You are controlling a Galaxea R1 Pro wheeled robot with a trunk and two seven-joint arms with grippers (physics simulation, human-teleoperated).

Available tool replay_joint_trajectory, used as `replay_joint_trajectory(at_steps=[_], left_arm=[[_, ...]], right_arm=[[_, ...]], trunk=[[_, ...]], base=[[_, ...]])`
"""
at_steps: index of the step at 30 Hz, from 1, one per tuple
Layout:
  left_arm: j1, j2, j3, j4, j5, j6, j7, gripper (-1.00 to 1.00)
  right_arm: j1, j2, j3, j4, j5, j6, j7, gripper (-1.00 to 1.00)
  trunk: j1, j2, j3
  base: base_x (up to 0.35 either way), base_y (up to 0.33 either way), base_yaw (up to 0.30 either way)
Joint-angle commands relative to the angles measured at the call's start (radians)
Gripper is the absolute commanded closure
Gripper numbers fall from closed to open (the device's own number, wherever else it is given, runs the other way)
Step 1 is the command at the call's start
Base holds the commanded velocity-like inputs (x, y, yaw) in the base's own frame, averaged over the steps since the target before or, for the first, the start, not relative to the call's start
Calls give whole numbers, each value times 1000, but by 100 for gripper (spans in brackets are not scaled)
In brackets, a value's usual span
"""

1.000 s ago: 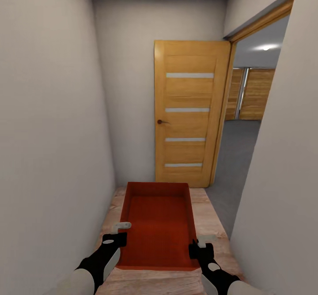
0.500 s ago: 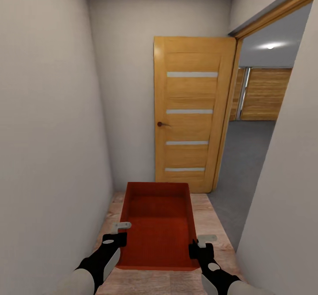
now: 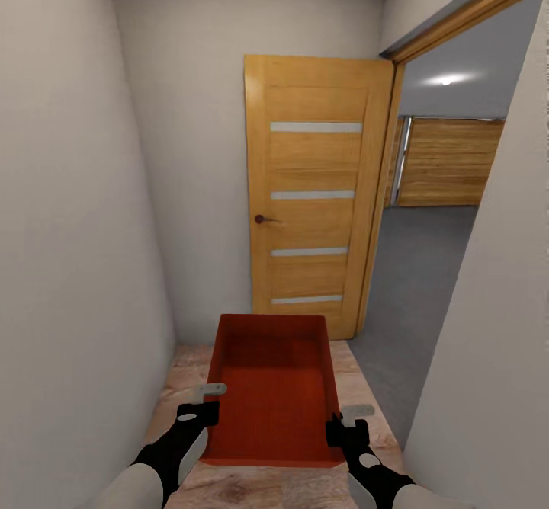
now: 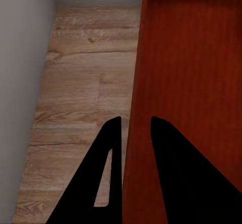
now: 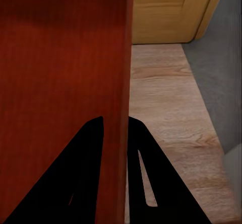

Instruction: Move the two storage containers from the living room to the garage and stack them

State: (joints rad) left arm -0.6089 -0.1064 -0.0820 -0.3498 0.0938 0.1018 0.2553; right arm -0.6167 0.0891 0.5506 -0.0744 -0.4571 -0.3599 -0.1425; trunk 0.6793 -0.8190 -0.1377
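Orange-red storage container (image 3: 274, 387) was held between both arms, long axis pointing far toward slatted door (image 3: 316, 189). Left end effector (image 3: 204, 401) clamped left wall, right end effector (image 3: 347, 420) clamped right wall. Garage opening (image 3: 435, 265) lay far right.

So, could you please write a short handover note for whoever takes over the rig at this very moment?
Left gripper: shut on the storage container, clamping its left wall.
Right gripper: shut on its right wall.
The container is carried level above the wood-plank floor in a narrow hallway, facing an open wooden door; grey floor lies through the doorway on the right.
Done: one container picked up.
Left: turn right through the doorway, set it down, fetch the second.
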Motion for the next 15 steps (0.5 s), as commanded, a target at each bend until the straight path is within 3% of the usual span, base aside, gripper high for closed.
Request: replay_joint_trajectory(at_steps=[1,15], left_arm=[[0,2,-5,-3,-6,8,21,100],[0,1,-4,-3,-5,9,21,100]], right_arm=[[-1,0,-21,2,-23,-8,-10,100],[-1,0,-21,2,-23,-8,-9,100]], trunk=[[1,-1,-1],[1,-1,-1]], base=[[321,88,-283],[297,184,-286]])
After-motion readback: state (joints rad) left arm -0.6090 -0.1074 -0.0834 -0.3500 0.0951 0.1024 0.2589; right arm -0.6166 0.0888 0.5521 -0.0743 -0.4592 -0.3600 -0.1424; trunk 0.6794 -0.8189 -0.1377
